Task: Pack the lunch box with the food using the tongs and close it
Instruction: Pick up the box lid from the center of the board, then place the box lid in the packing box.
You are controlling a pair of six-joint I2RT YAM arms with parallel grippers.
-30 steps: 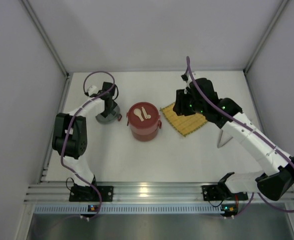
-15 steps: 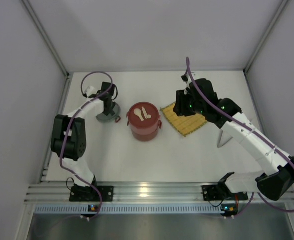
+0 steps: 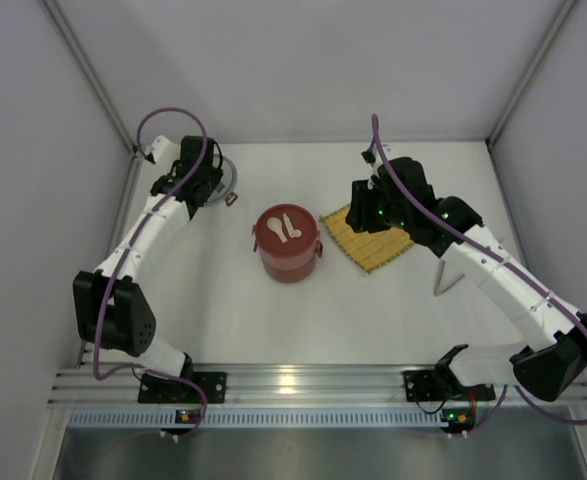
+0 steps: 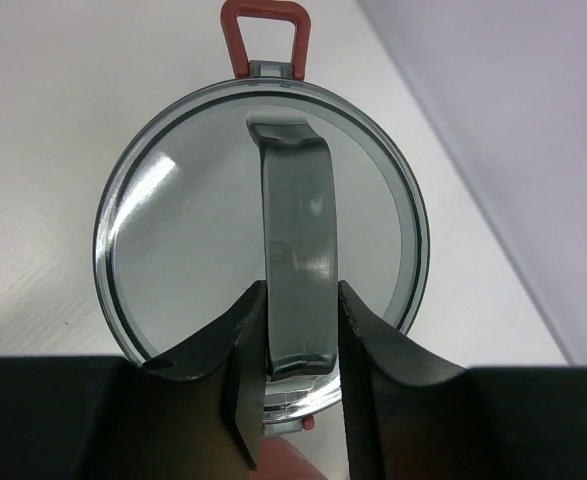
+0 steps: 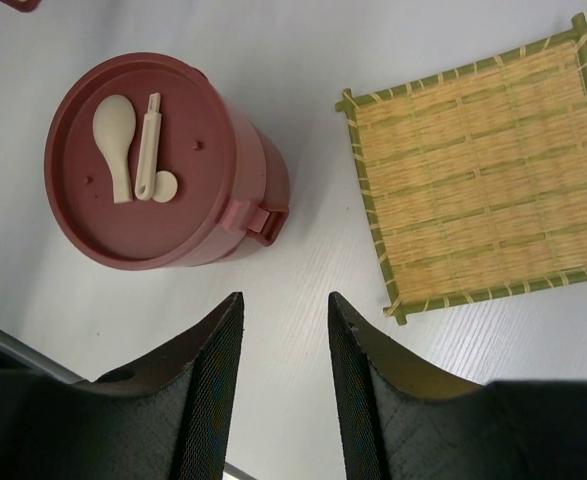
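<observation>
Moved: L gripper (image 4: pixel 300 295), clamped on handle of clear lid (image 4: pixel 173 250), now upper left of frame; R gripper (image 5: pixel 285 300) unchanged, jaws apart, empty.

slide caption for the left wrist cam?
Left gripper clamps the grey handle of a clear round lid with a red tab.

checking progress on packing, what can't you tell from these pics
- lunch box contents: all views, its maroon lid covers them
- food: in no view
- right tool's tips: top view, its own wrist hides them
- clear lid's near rim: left wrist view, the left tool gripping its handle covers it
</observation>
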